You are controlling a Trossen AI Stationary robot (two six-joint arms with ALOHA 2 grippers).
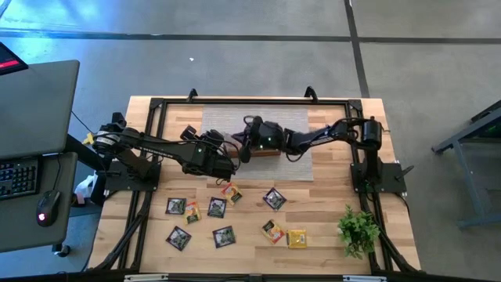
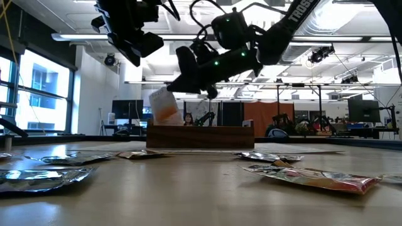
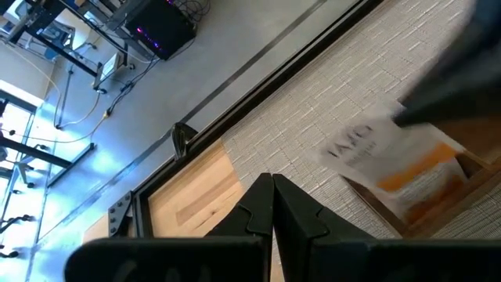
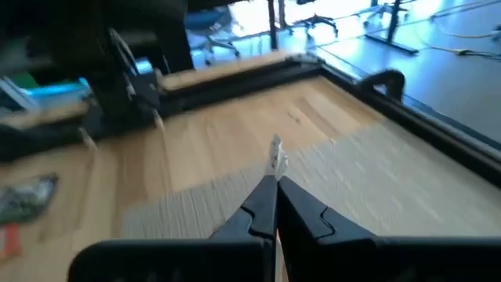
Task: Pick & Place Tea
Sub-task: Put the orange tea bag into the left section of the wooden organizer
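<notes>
Pinching a white-and-orange tea bag [image 2: 164, 107] in the closed right gripper [image 4: 274, 182], hanging by the wooden tray [image 2: 200, 136] near the tabletop's far edge (left gripper [image 3: 272, 188] closed, holding nothing), other tea bags [image 1: 227, 215] lying toward the near edge.

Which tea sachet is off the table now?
The white-and-orange sachet, pinched in the right hand above the wooden tray. All other sachets lie flat on the table.

Probably lab: distant robot arms [image 2: 207, 118], monitors [image 2: 359, 110]
</notes>
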